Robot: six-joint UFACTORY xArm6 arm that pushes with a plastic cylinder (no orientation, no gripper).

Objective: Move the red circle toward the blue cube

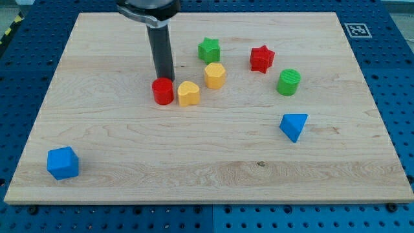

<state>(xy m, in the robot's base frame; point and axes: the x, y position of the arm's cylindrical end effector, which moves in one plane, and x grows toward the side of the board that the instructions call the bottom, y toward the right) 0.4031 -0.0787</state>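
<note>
The red circle (163,91), a short red cylinder, stands left of the board's middle, right beside a yellow heart-shaped block (188,94). My tip (166,79) is just above the red circle in the view, touching its top edge. The rod rises straight toward the view's top. The blue cube (63,162) sits near the board's bottom left corner, far from the red circle.
A green star (209,49), a yellow hexagonal block (215,75), a red star (261,59) and a green cylinder (288,82) lie to the right of the rod. A blue triangular block (294,125) lies lower right. The wooden board (207,188) rests on a blue pegboard.
</note>
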